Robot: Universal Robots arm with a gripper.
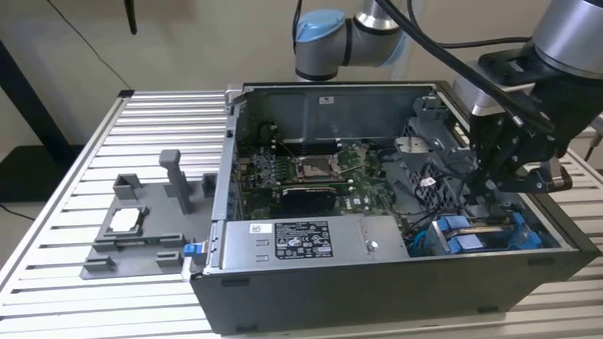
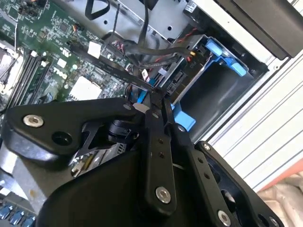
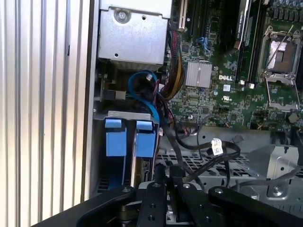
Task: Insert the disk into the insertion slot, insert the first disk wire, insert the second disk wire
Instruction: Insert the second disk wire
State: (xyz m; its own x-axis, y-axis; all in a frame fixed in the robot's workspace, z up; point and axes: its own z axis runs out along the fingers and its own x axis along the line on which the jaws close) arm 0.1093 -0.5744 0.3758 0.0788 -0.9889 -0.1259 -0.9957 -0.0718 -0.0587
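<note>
At the right of the exterior view, the gripper (image 1: 482,185) hangs above the insertion slot (image 1: 482,236). Its black fingers (image 2: 158,142) are pressed together, seemingly pinching a dark cable (image 2: 113,66).

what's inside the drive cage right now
In the exterior view, blue carrier frames sit in the drive cage. The claw hangs just above it. The arm and cables cover the cage's depth.
</note>
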